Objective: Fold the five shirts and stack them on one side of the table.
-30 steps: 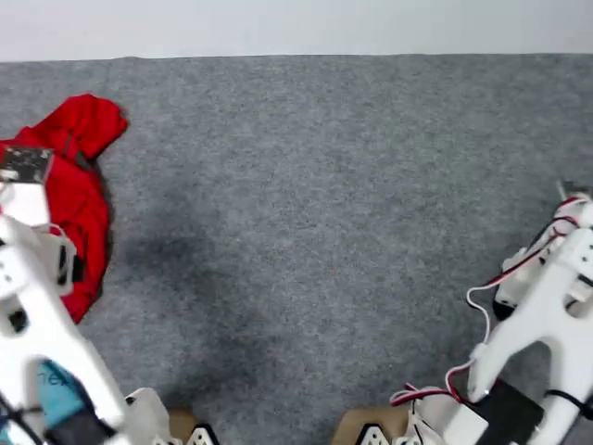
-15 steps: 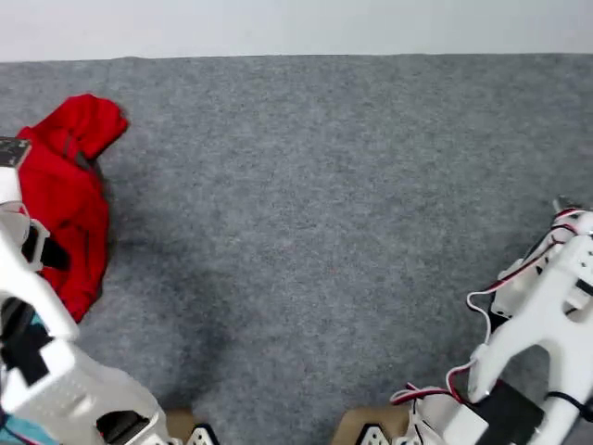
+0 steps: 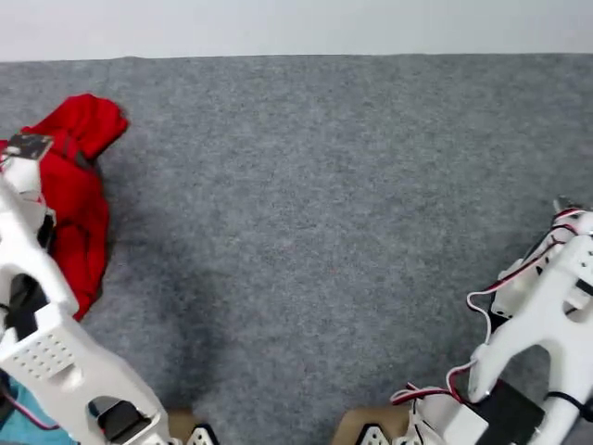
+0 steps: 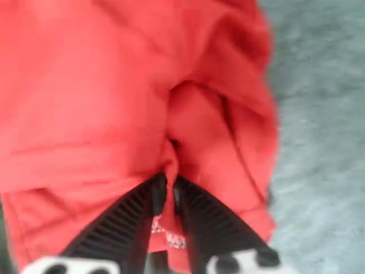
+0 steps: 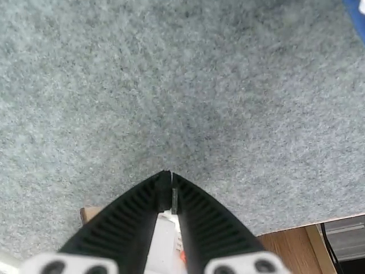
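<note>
At left edge of high view, L gripper (image 4: 165, 185) has jaws closed tight, pinching fold of red shirt (image 4: 114, 85). L arm (image 3: 37, 306) hangs over shirt's lower part. Shirt crumpled, upper left of frame, on grey mat (image 3: 324, 185). R gripper (image 5: 167, 176) closed, nothing in it, above bare mat. R arm (image 3: 547, 315) sits lower right of frame, well apart from shirt.

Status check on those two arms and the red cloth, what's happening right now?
Left gripper shut, pinching the crumpled red shirt. Right gripper shut, holding nothing, above the grey felt mat. Shirt unfolded, bunched at the mat's left-arm side.
</note>
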### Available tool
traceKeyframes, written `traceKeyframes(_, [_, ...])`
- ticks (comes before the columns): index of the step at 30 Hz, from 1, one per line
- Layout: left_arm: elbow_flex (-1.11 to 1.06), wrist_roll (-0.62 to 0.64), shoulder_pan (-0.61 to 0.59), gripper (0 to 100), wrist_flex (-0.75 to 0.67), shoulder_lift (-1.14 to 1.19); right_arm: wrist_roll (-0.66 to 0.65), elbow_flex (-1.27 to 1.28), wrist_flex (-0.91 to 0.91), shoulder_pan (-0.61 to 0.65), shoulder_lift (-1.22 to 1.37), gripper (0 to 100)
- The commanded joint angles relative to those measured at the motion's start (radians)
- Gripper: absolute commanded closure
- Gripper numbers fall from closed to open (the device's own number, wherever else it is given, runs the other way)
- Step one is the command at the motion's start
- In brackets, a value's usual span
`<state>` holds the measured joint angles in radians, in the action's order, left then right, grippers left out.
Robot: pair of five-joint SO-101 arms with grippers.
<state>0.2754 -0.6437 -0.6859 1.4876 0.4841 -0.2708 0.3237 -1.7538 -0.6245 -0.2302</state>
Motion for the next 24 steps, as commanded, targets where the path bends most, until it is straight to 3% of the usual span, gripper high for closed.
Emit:
traceKeyframes(1, [0.091, -0.003, 0.052, 100, 0.1, -0.011, 0.006, -0.005, -0.041, -0.013, -0.041, 98.9])
traceKeyframes(5, [0.259, 0.014, 0.12, 100, 0.261, -0.011, 0.006, -0.005, -0.041, -0.013, -0.041, 98.9])
traceKeyframes(12, [0.326, 0.181, 0.311, 100, 0.267, -0.192, 0.005, -0.005, -0.041, -0.013, -0.041, 98.9])
traceKeyframes(18, [0.191, 0.308, 0.667, 100, 0.265, -0.443, 0.005, -0.005, -0.039, -0.013, -0.041, 98.9])
traceKeyframes(24, [0.062, 0.437, 1.014, 100, 0.264, -0.494, 0.003, -0.005, -0.039, -0.013, -0.041, 98.9])
